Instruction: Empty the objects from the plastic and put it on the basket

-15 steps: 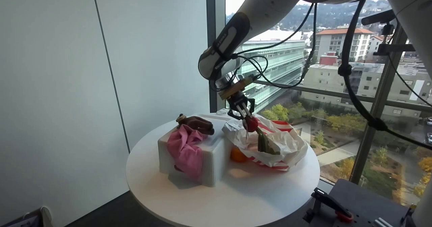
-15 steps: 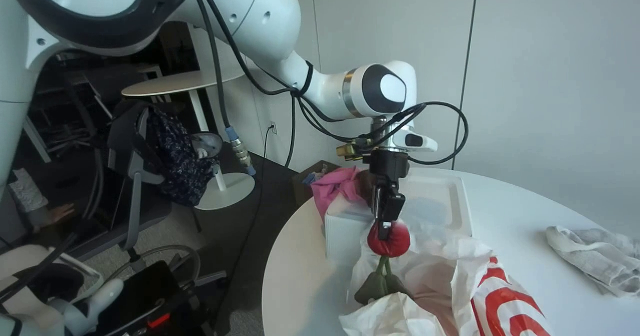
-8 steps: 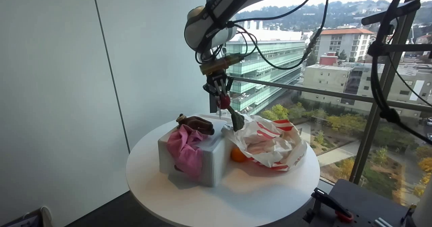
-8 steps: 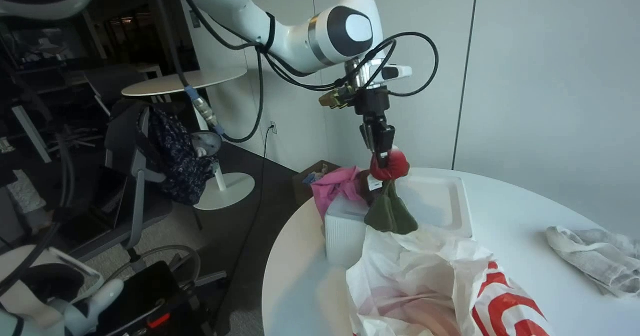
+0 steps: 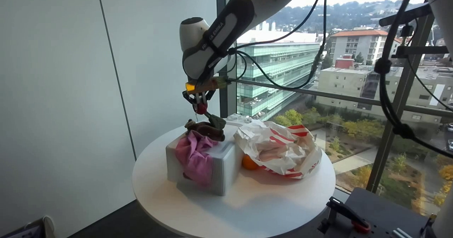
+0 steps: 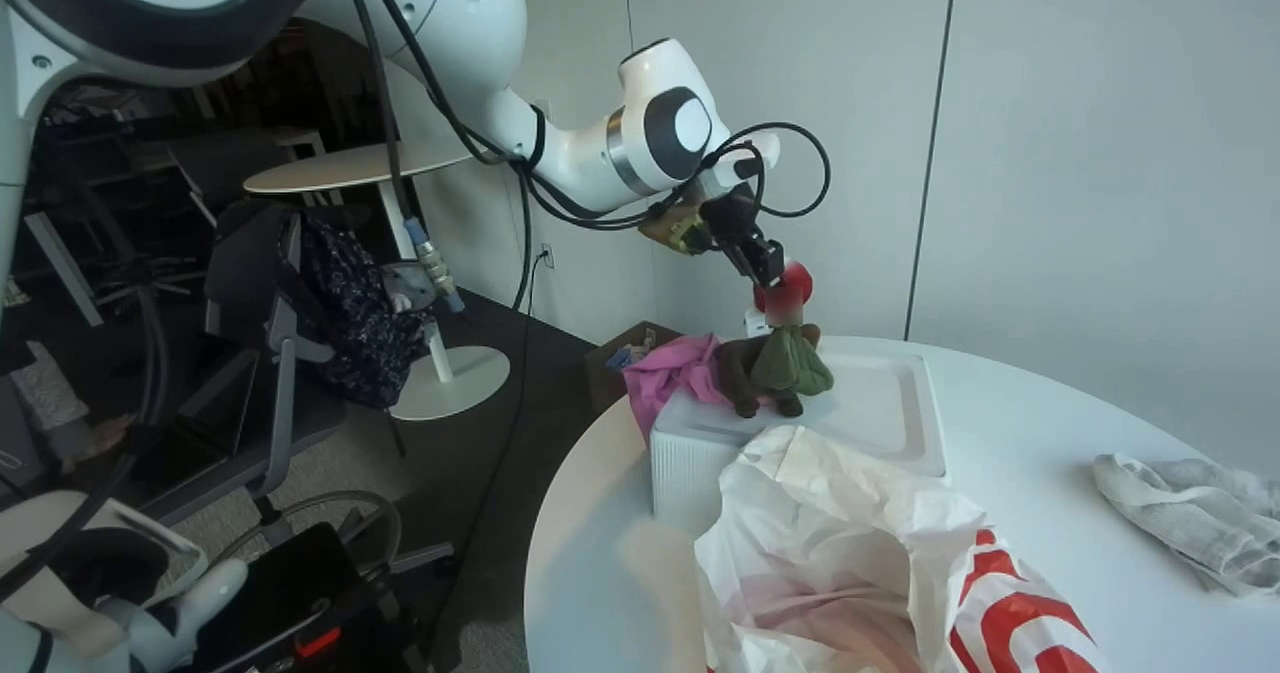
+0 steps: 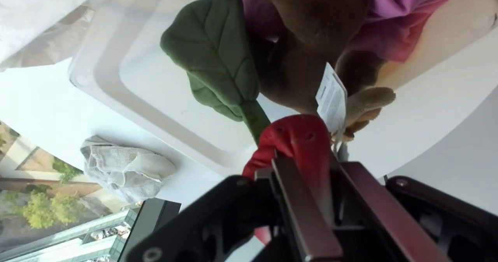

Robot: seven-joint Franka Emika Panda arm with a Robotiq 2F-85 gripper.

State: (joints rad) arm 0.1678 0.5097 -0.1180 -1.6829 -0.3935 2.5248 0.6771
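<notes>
My gripper [image 5: 201, 103] is shut on a red plush vegetable [image 6: 785, 293] with green leaves [image 7: 218, 48]. The gripper also shows in the wrist view [image 7: 313, 164]. It holds the vegetable above the white box-shaped basket [image 5: 226, 170], which has a flat recessed top. The leaves hang down by a brown plush toy [image 6: 740, 368] lying on that top; I cannot tell whether they touch. A pink cloth [image 5: 194, 160] drapes over the basket's side. The white plastic bag with red stripes [image 5: 283, 149] lies open beside the basket, with a pinkish inside; its deeper contents are hidden.
An orange round object [image 5: 250, 162] sits between basket and bag, partly under the bag's edge. A grey-white crumpled cloth [image 6: 1190, 513] lies on the round white table [image 6: 600, 563]. A window stands behind the table. Cables hang from the arm.
The gripper has lifted the red vegetable out of the bag's mouth and carried it over the basket to above the brown toy. It has tilted and come lower in the last half second.
</notes>
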